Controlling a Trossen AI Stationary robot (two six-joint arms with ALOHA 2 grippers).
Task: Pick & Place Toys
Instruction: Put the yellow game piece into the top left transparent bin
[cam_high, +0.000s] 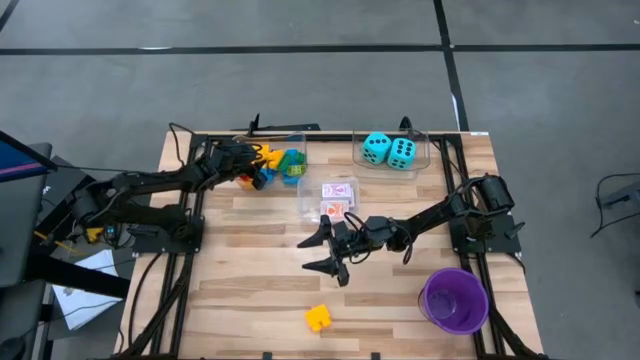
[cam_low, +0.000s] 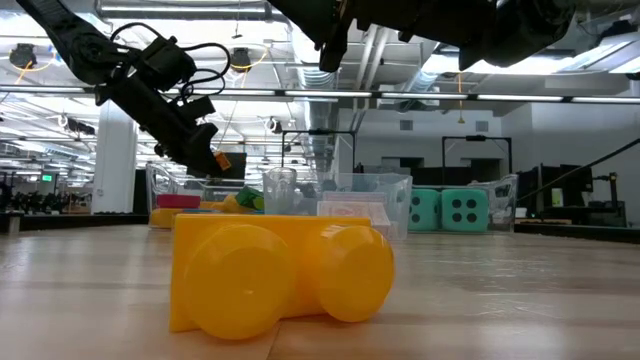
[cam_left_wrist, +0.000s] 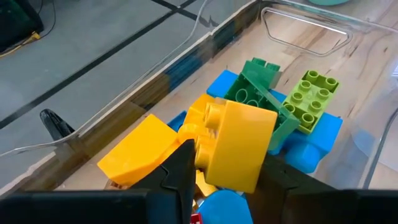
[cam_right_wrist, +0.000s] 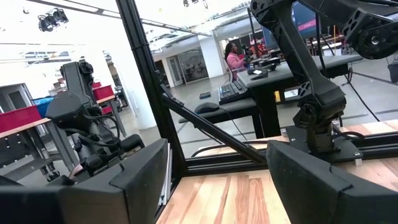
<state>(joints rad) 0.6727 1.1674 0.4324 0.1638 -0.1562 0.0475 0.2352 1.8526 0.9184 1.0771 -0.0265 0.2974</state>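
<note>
Wooden planks make up the table (cam_high: 250, 270), which stands on a grey floor crossed by dark lines; beyond it the low view shows a large hall with ceiling lights and pipework.

At the far left of the table, the left gripper (cam_high: 243, 160) reaches into a clear bin (cam_high: 296, 142) that holds a heap of bricks (cam_high: 280, 165) in yellow, blue and green. Its wrist view shows the 2 dark fingers (cam_left_wrist: 180, 171) on either side of a yellow brick (cam_left_wrist: 236, 143), closed on it, above the other pieces: a dark green brick (cam_left_wrist: 255, 87), a light green brick (cam_left_wrist: 314, 93) and a blue brick (cam_left_wrist: 311, 140).

In the middle of the table, the right gripper (cam_high: 330, 250) hangs above the wood with its fingers spread apart and nothing between them; its wrist view looks past them toward the left arm's base and the room, where a person (cam_right_wrist: 236, 56) sits at a far desk.

Just far of that gripper, a second clear bin (cam_high: 305, 200) holds 2 card packs, one purple-and-white and one red-and-white. At the far right, a third clear bin (cam_high: 425, 150) holds 2 turquoise dice (cam_high: 390, 150) with black dots, side by side.

Near the front edge, a lone yellow brick (cam_high: 318, 318) lies on the bare wood, well apart from both grippers. A purple cup (cam_high: 455, 298) stands upright at the near right.
</note>
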